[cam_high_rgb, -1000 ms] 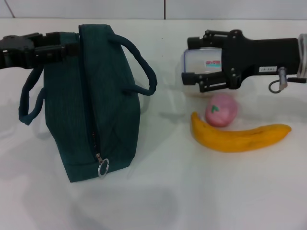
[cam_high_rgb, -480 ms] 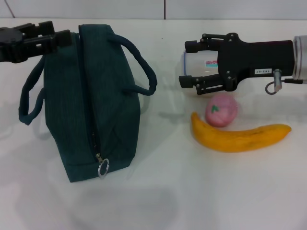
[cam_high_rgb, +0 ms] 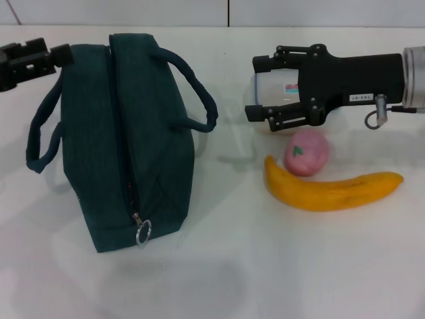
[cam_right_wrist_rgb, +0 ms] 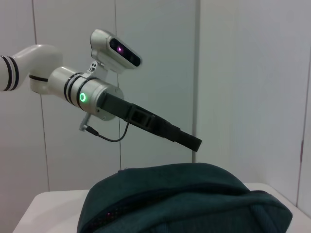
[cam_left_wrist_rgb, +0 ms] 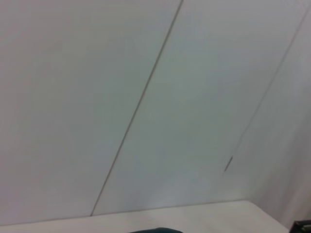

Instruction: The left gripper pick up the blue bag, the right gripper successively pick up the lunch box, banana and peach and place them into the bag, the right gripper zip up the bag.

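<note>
The blue bag [cam_high_rgb: 126, 139] stands on the white table [cam_high_rgb: 279, 266], zipper up, with a ring pull [cam_high_rgb: 143, 231] at its near end. It also shows in the right wrist view [cam_right_wrist_rgb: 184, 199]. My left gripper [cam_high_rgb: 40, 58] hovers beside the bag's far left corner, clear of it and holding nothing. My right gripper [cam_high_rgb: 260, 88] is open, its jaws well above the white lunch box [cam_high_rgb: 279, 88]. The pink peach [cam_high_rgb: 307, 151] and the yellow banana [cam_high_rgb: 332, 189] lie just in front of the lunch box.
The bag's two handles [cam_high_rgb: 199, 100] hang out to either side. The left arm [cam_right_wrist_rgb: 97, 94] reaches over the bag in the right wrist view. A panelled wall [cam_left_wrist_rgb: 146, 97] stands behind the table.
My left gripper has drawn back to the left, away from the bag's top. My right gripper has shifted slightly left over the lunch box. The bag and fruit have not moved.
</note>
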Action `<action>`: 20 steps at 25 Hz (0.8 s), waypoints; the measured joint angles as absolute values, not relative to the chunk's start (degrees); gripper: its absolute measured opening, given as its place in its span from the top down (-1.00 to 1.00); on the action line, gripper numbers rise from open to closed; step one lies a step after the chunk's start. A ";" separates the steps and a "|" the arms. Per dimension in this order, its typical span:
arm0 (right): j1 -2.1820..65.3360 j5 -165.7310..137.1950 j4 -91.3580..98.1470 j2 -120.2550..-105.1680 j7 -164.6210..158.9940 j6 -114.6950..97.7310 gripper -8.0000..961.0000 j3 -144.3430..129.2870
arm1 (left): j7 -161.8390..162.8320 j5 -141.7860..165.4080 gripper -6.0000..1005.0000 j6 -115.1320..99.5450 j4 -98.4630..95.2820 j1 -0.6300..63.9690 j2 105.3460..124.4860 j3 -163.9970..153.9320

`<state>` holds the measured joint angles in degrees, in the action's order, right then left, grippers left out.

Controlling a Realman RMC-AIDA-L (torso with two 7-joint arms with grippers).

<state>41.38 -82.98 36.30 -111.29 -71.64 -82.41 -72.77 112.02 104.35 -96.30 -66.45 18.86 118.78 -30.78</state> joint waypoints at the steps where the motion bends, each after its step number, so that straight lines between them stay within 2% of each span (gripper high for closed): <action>1: 41.51 -83.08 36.31 -111.32 -71.62 -82.39 -0.77 -72.77 | 111.94 104.57 -0.60 -95.86 -66.30 18.97 119.09 -30.90; 20: 41.74 -85.08 36.84 -111.72 -71.46 -82.35 -0.76 -72.71 | 113.47 107.52 -0.57 -86.74 -61.06 19.64 119.54 -37.47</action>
<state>41.74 -85.08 36.84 -111.72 -71.46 -82.35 -72.71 113.47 107.52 -86.74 -61.06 19.64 119.54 -37.47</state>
